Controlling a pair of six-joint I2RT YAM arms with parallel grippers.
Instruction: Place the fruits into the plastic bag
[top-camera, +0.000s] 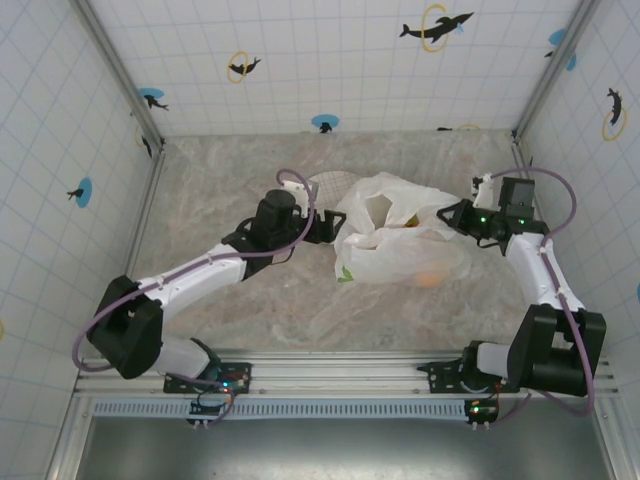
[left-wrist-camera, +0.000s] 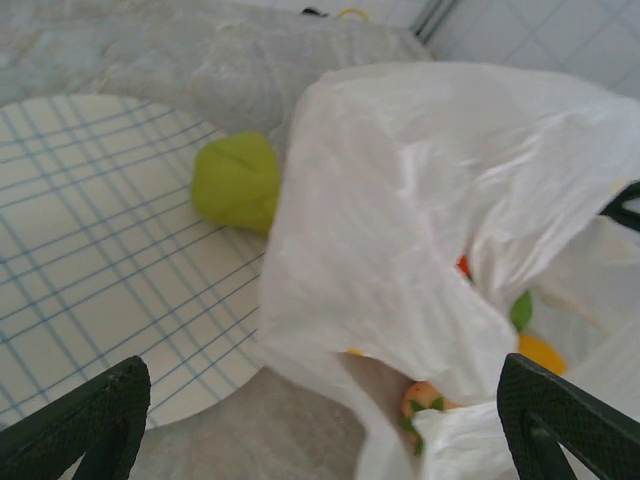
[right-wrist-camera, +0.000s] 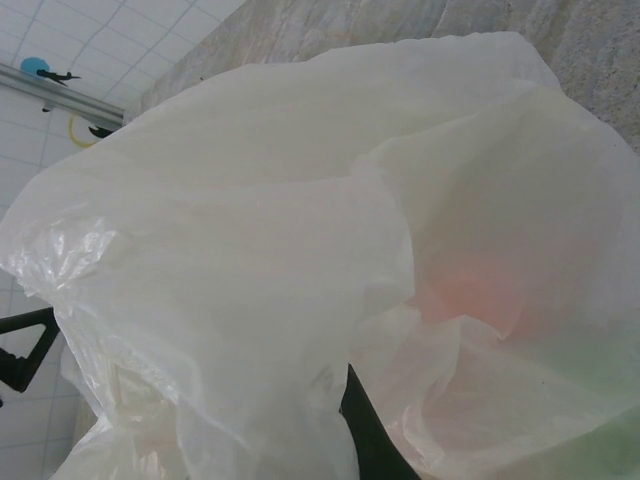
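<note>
White bag, centre frame, holds fruits; green fruit at plate edge, upper left; left gripper spread apart; right gripper clamped on bag edge.

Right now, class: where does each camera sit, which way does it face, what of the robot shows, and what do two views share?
Top external: above, behind the robot, looking down; left arm and right arm flank the plastic bag.
Left wrist: faces plate, green fruit and bag mouth; open left jaws at the bottom corners.
Right wrist: pressed close to the bag; right jaws shut on its film.
Shared: the bag in all three; the plate in top and left wrist.
</note>
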